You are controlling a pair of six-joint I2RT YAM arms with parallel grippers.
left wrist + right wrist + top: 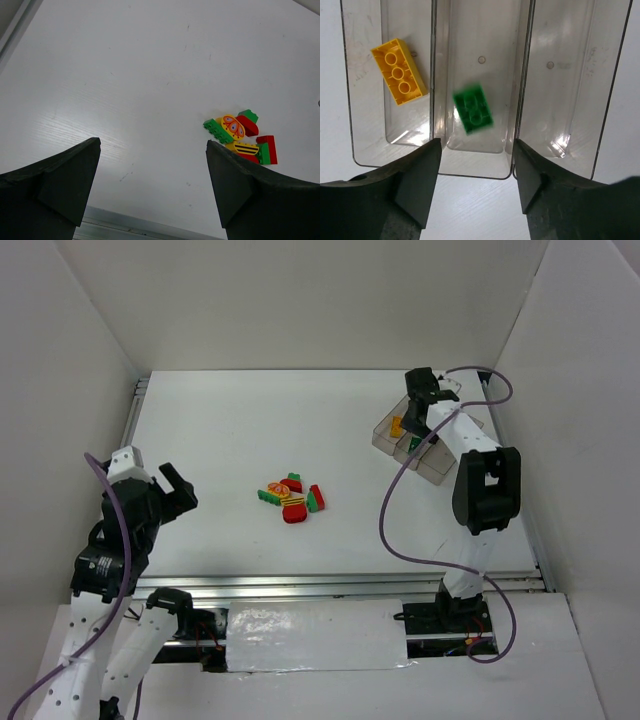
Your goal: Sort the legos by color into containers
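A pile of red, green and yellow legos [293, 498] lies mid-table and also shows as the pile [240, 137] in the left wrist view. The clear containers [383, 437] stand at the far right, three compartments side by side. My right gripper [425, 390] hangs over the tray's near end [475, 175], open [476, 150], nothing between its fingers. Below it a green brick [474, 108] shows blurred in the middle compartment. A yellow brick [399, 71] lies in the left one. My left gripper [183, 490] is open [153, 145] over bare table, left of the pile.
The tray's right compartment [570, 75] holds nothing. White walls close in the table on three sides. A metal rail [300, 585] runs along the near edge. The right arm's purple cable [392, 520] loops over the table beside the tray.
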